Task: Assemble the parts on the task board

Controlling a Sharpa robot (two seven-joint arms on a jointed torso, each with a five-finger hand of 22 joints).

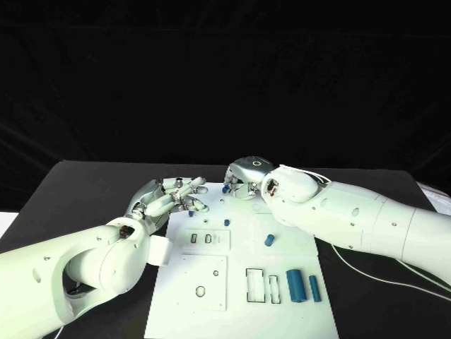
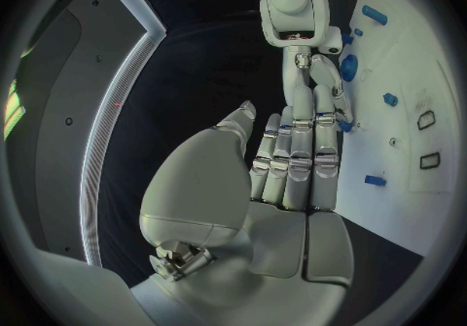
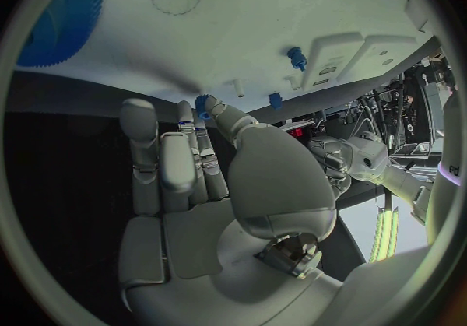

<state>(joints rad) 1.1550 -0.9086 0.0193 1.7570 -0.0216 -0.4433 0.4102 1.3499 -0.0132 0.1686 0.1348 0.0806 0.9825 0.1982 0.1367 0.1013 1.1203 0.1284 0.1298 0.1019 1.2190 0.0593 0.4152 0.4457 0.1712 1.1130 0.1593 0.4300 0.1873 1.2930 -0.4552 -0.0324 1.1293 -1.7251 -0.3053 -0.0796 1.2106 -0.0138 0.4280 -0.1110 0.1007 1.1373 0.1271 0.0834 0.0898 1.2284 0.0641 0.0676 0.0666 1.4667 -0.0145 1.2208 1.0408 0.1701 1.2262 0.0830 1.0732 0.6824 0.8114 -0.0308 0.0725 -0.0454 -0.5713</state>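
The left silver hand (image 1: 170, 198) holds nothing over the flat white task board (image 1: 241, 296); the right silver hand (image 1: 244, 182) beside it, I cannot tell.

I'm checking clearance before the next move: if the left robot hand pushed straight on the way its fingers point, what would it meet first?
Probably the right robot hand: in the left wrist view the left robot hand has its fingers aimed at it, close above the task board. Depth is unclear, so a contact is only likely.
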